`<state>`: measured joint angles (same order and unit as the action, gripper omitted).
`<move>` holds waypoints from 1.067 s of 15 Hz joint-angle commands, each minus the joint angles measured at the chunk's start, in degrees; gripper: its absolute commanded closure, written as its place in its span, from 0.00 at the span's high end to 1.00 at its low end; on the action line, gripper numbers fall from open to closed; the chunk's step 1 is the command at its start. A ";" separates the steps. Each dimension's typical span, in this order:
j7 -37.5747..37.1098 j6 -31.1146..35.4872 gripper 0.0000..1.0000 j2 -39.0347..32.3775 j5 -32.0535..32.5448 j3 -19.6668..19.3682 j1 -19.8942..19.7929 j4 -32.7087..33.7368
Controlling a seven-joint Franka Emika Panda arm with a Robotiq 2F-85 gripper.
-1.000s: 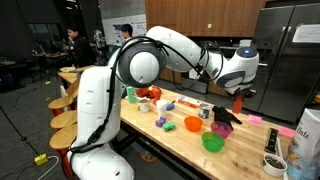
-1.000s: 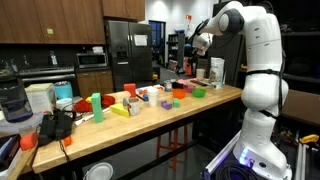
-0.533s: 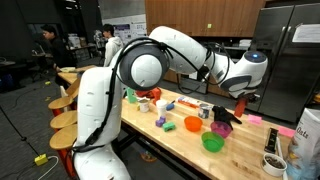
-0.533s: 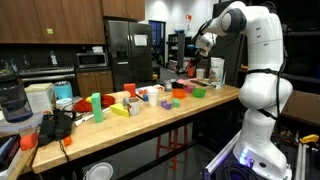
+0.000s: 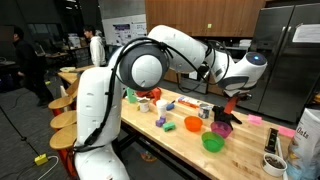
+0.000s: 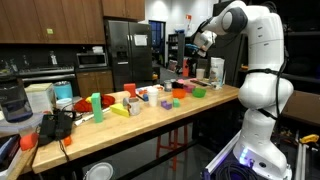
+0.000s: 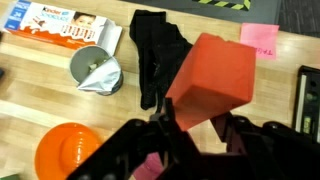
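Observation:
My gripper (image 7: 196, 124) is shut on an orange-red block (image 7: 212, 78) and holds it in the air above the wooden table (image 7: 40, 100). In an exterior view the block (image 5: 233, 103) hangs over the far end of the table, above a purple bowl (image 5: 221, 128). Below the block in the wrist view lie a black cloth (image 7: 155, 55), a crumpled foil cup (image 7: 96, 69), a Kinder chocolate box (image 7: 60, 28) and an orange bowl (image 7: 68, 155). In the other exterior view the gripper (image 6: 201, 42) is raised high over the table's far end.
Several coloured blocks, cups and bowls crowd the table, including a green bowl (image 5: 212, 143) and an orange bowl (image 5: 192, 124). A pink sticky note (image 7: 260, 40) lies near the table's edge. Stools (image 5: 62, 122) stand beside the robot base. People stand in the background.
The gripper with the orange-red block has shifted slightly and lowered a little toward the table. People in the background have walked to the left.

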<state>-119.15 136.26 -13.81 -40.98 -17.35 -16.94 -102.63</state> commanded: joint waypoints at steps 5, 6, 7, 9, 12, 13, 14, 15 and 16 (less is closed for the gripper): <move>2.44 -11.85 0.16 -0.93 -2.02 0.95 -1.23 1.39; -0.12 -13.13 0.16 -1.45 0.58 0.22 -0.82 1.56; -2.91 -14.11 0.16 -1.91 3.93 -0.58 -0.41 1.64; -8.36 -15.84 0.16 -2.63 9.94 -1.79 -0.34 1.49; -14.68 -18.62 0.16 -3.35 16.28 -2.89 -1.02 1.35; -16.22 -19.40 0.16 -3.57 17.69 -3.23 -1.17 1.44; -17.93 -19.50 0.16 -3.93 18.69 -3.43 -1.19 1.82; -19.46 -18.71 0.16 -4.06 19.28 -3.57 -1.24 1.76; -21.01 -18.23 0.16 -4.29 20.28 -3.71 -1.16 2.06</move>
<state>-135.05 118.65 -17.29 -23.49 -20.62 -17.84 -102.48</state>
